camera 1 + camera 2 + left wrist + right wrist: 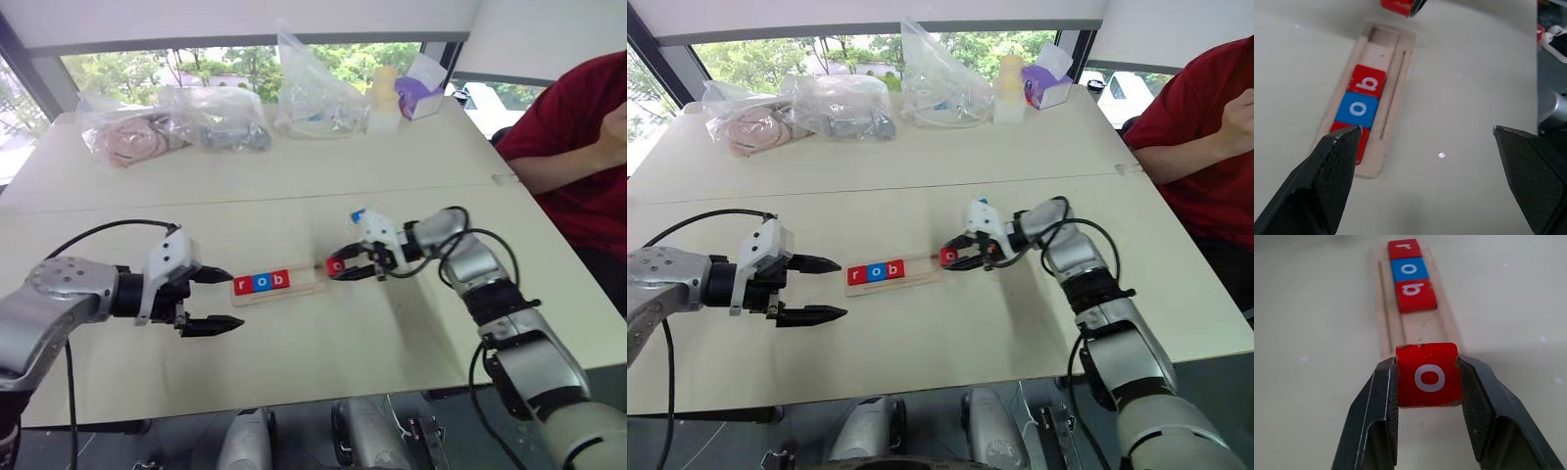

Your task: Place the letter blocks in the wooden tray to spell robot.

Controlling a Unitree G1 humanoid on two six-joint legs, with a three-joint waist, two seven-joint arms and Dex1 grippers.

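Right wrist view shows the right tool clamped on the side edges of a red "o" block, small, rigid, probably light, just short of the wooden tray ahead, while the left tool stands open beside the tray.

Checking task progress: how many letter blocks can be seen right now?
5. Red r, blue o and red b sit in the wooden tray; red o is in the right gripper. The t is partly visible behind the right gripper.

Table with tray, bags
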